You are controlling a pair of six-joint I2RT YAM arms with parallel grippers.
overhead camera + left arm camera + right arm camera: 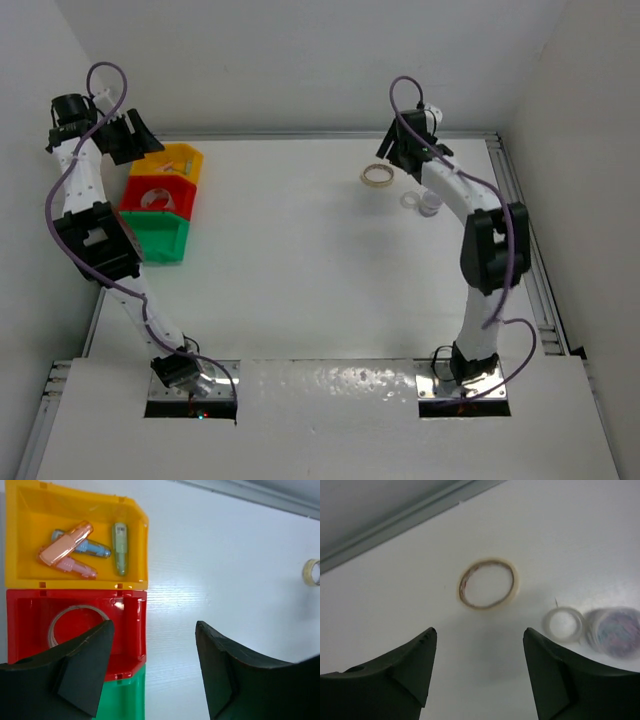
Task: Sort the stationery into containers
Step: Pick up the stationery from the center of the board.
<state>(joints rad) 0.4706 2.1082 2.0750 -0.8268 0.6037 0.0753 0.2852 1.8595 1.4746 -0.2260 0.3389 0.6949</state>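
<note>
The yellow bin holds several capsule pieces: an orange one, a blue one, a green one and a pink one. A tape ring lies in the red bin; the green bin is below it. My left gripper hangs open and empty over the bins. My right gripper is open and empty just short of a tan tape ring. A clear ring and a whitish roll lie to that ring's right.
In the top view the three bins sit at the table's far left, under the left gripper. The tan ring and the small rolls lie at the back right, beside the right gripper. A metal rail runs along the right edge.
</note>
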